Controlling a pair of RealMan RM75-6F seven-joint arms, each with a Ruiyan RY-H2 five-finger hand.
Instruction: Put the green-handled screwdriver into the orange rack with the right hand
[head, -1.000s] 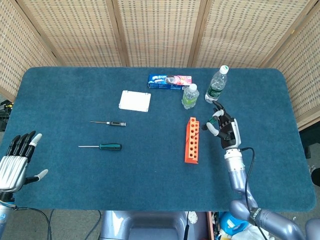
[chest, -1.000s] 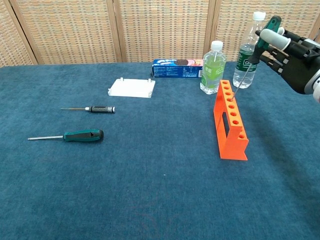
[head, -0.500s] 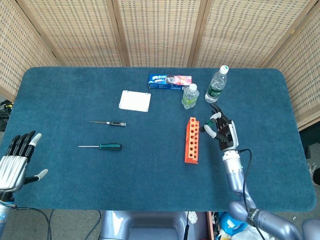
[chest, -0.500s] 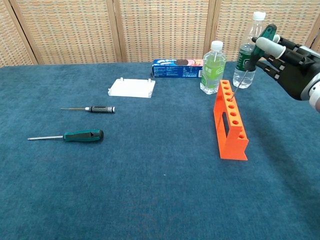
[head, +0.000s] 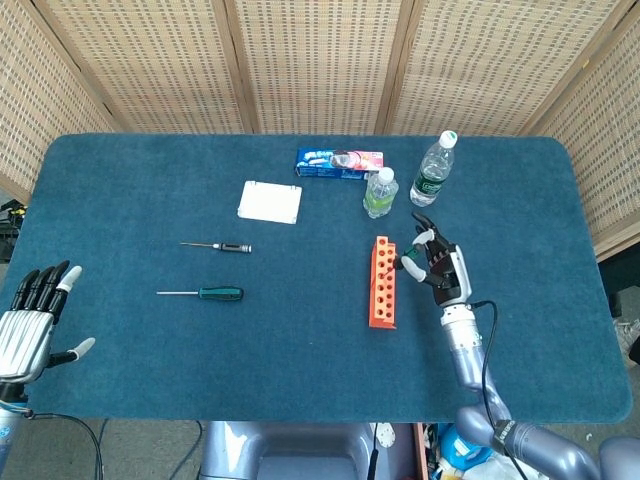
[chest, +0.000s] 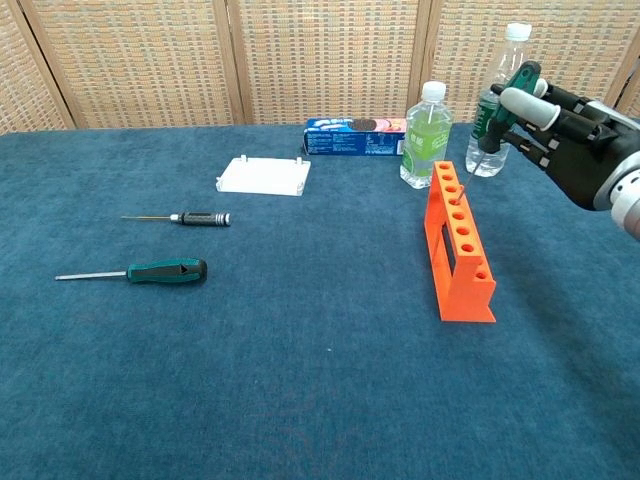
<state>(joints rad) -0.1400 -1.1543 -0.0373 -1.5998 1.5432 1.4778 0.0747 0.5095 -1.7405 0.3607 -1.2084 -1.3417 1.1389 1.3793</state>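
A blue felt-covered table (head: 300, 340) stood before woven wicker screens (head: 320, 60). The right hand's fingers (chest: 527, 104) were clamped on the green-handled screwdriver (chest: 503, 102), held tilted, its shaft slanting down to the far end of the orange rack (chest: 457, 245); whether the tip sat in a hole could not be told. The right hand (chest: 560, 135) hung just right of the rack. The left hand (head: 28, 325), fingers apart, held nothing at the table's near left edge.

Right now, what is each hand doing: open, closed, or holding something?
Left hand: open, fingers apart, holding nothing.
Right hand: holds the green-handled screwdriver, its tip at the orange rack.
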